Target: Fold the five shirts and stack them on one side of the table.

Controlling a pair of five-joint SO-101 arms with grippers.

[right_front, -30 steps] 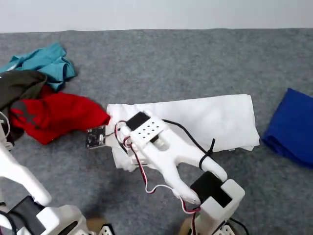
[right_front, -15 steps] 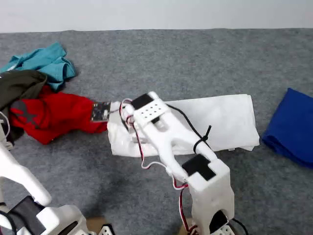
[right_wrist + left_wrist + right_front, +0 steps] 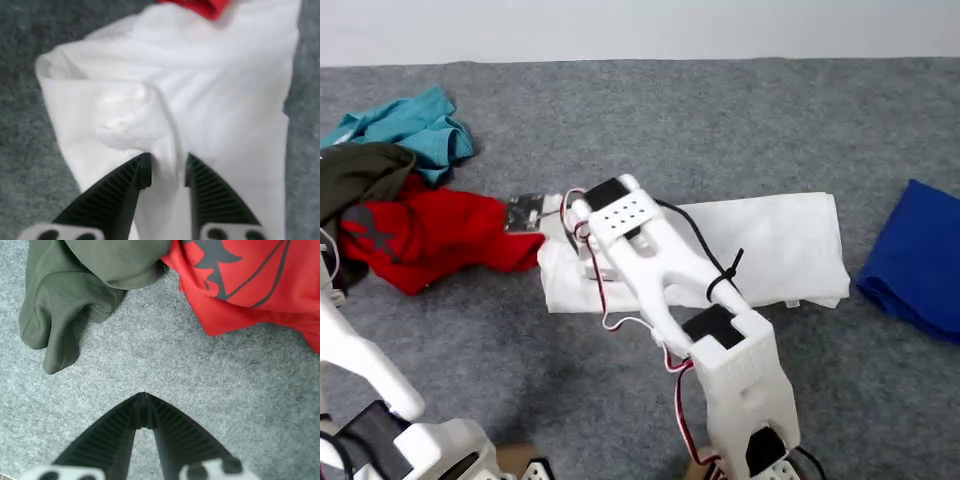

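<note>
The grey surface [image 3: 720, 130] carries the white shirt [image 3: 770, 240] at its middle, one end touching the red shirt [image 3: 440, 235]. The right hand [image 3: 165, 172] is opening over a raised fold at that end. The left hand [image 3: 145, 410] hangs pressed together, empty, near the olive shirt [image 3: 75, 285]. A thin pinch could slip, or the fold could snag the red shirt.

My right arm [image 3: 655, 265] is white plastic with black motor blocks [image 3: 715, 325]; red, white and black wires [image 3: 600, 300] trail behind its jaws. My left gripper [image 3: 144, 397] and right gripper [image 3: 167, 167] have ribbed black fingers [image 3: 120, 195].
</note>
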